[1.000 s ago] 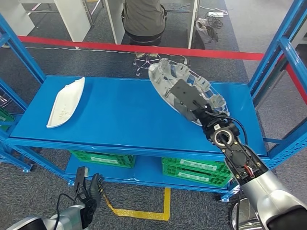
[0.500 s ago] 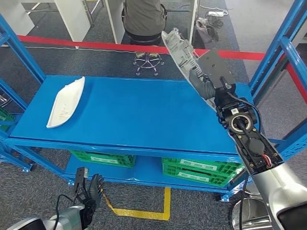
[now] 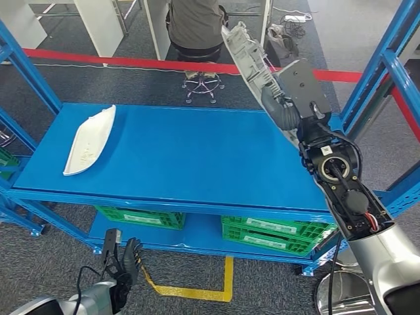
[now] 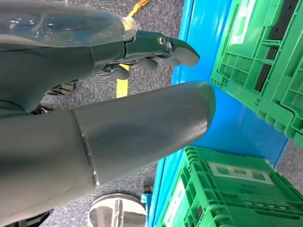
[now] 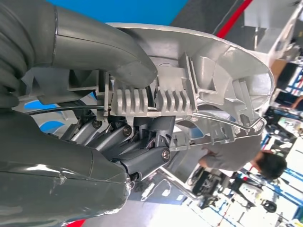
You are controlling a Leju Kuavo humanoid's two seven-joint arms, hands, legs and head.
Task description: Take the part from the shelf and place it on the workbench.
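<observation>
Head view: right hand [image 3: 289, 98] grasps the grey part [image 3: 247, 56] above the shelf [image 3: 198, 157]; left hand [image 3: 124, 266] hangs released.

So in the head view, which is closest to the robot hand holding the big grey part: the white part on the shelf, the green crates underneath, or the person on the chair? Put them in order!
From the right robot hand:
1. Person, seated behind the shelf.
2. Green crate, lower level, under that arm.
3. White part, far left of the blue shelf.
The first two are close to call.
</observation>
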